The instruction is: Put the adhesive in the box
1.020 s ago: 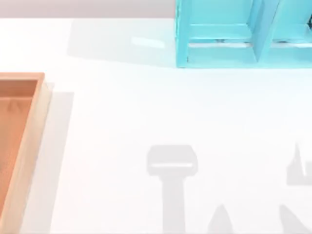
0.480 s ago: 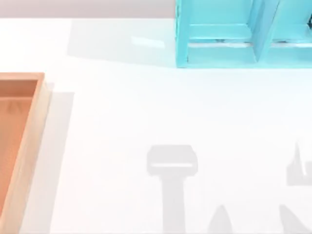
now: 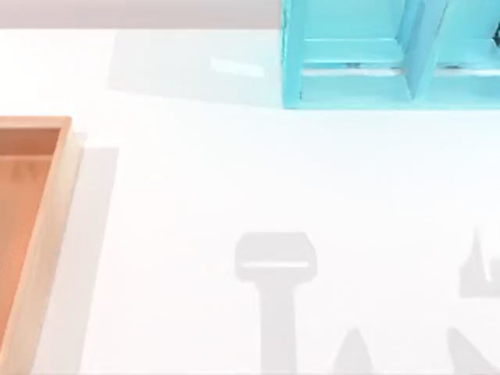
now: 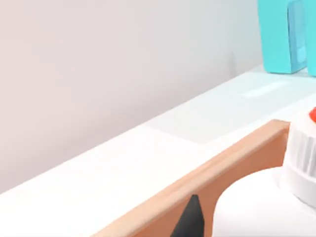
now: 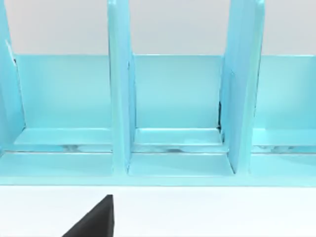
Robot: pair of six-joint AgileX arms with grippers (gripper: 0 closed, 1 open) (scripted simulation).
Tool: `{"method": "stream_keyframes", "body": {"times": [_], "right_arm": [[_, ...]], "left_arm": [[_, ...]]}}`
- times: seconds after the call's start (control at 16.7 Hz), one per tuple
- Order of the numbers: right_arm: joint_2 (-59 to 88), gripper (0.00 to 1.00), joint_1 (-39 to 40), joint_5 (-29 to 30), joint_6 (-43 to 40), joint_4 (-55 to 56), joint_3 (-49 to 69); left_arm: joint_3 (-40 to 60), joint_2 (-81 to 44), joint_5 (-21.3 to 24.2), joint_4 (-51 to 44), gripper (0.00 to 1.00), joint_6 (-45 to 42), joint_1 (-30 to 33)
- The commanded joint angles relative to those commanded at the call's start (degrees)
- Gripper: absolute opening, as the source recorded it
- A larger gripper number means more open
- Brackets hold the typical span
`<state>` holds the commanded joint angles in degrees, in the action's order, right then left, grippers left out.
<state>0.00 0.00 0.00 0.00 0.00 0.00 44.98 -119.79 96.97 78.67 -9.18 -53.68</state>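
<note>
Looking down from the top view, the white bench [image 3: 234, 172] is carrying the large shallow wooden box with tan walls and orange-brown floor [image 3: 48, 234] at its left edge and a turquoise blue shelf-like structure [image 3: 351, 86] at the far right. Grey arm shadows are lying across the near bench.

In the left wrist view, the small white glue bottle with an orange-red cap [image 4: 276, 202] is sitting very close to the camera, just in front of the box's tan wall [image 4: 207, 173]. A dark fingertip [image 4: 190, 222] of the left tool is showing beside it; whether it is gripping, I cannot tell.

In the right wrist view, 1 dark fingertip [image 5: 96, 219] of the right tool is hanging over the bench, facing the shelf's [image 5: 173, 108] compartments; its opening cannot be told.
</note>
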Motion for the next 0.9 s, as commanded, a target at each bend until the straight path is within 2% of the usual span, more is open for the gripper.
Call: {"method": "stream_keyframes", "body": {"times": [0.48, 0.9], "right_arm": [[0.0, 1.0, 0.0, 0.0, 0.0, 0.0, 0.0], [0.0, 1.0, 0.0, 0.0, 0.0, 0.0, 0.0]], "left_arm": [[-1.15, 9.28, 3.49, -33.5, 0.0, -27.36, 8.02], [-2.7, 7.77, -2.51, -57.34, 0.0, -44.63, 9.49]]}}
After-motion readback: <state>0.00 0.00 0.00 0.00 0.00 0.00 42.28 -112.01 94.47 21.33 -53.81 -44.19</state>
